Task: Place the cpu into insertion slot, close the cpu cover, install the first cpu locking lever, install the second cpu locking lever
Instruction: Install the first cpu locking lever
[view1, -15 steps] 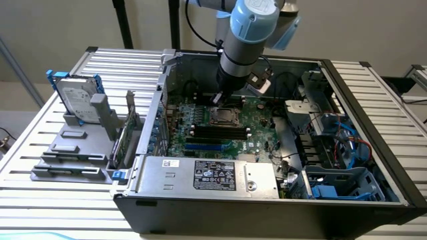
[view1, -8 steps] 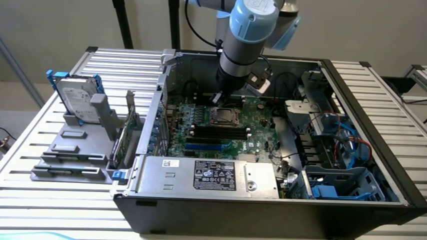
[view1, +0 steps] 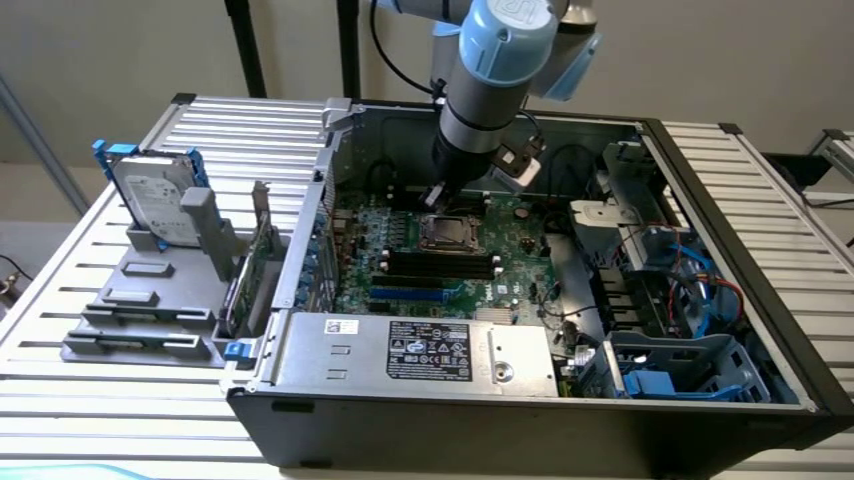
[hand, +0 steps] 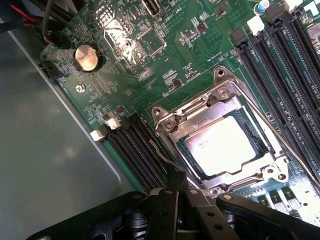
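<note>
The cpu (hand: 225, 145) lies flat in the insertion slot (view1: 447, 232) on the green board, its pale silvery face showing through the window of the cpu cover (hand: 200, 112). The cover is down over it. One thin wire lever (hand: 277, 137) runs along the socket's side next to the long memory slots. A second lever's hooked end (hand: 161, 152) sticks out at the opposite side. My gripper (hand: 172, 187) is shut, and its black tips sit right at that hooked end. In the exterior view the gripper (view1: 435, 200) reaches down into the case just behind the socket.
Black memory slots (hand: 280, 65) flank the socket, with more (hand: 132, 150) near the gripper. A coin battery (hand: 86, 57) sits by the grey case wall (hand: 45, 150). The power supply (view1: 414, 350) lies in front; a hard drive (view1: 154, 190) stands on the table at the exterior view's left.
</note>
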